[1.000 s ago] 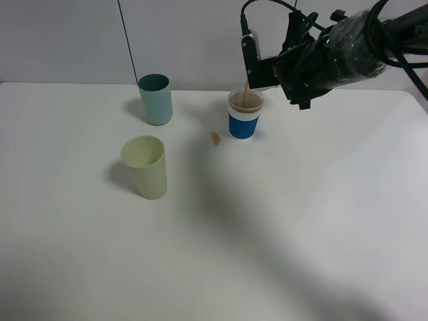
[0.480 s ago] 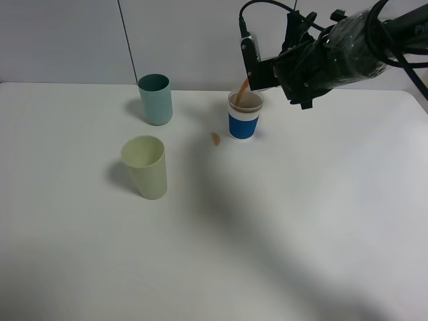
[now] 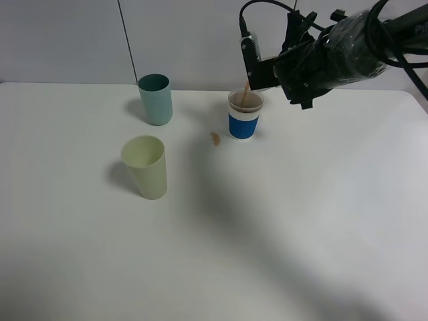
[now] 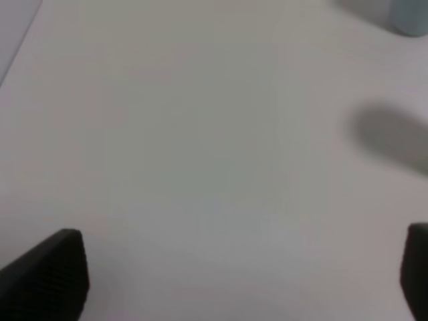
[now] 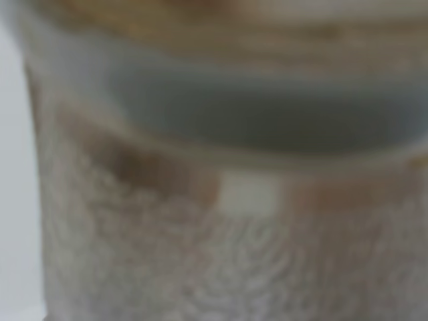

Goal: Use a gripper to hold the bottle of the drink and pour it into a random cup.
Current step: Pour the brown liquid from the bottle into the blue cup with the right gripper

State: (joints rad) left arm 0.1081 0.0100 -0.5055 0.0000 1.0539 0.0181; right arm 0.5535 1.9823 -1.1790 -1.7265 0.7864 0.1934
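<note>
My right gripper (image 3: 262, 69) hangs tilted just above and right of the cup (image 3: 243, 117), a short white cup with a blue band. It is shut on the bottle, which the black fingers mostly hide in the exterior view. A thin stream of the brown drink (image 3: 247, 89) falls from it into the cup, which holds brown liquid. In the right wrist view the bottle (image 5: 227, 200) fills the frame, blurred, clear with brown residue. My left gripper (image 4: 241, 281) is open and empty over bare table; only its two dark fingertips (image 4: 47, 274) show.
A tall teal cup (image 3: 155, 99) stands at the back left. A pale green cup (image 3: 144, 167) stands nearer the front left. A small brown spill (image 3: 215, 138) lies on the white table (image 3: 301, 221) left of the blue-banded cup.
The stream into the cup was thicker half a second ago and is thin again now. The right arm has barely moved.
</note>
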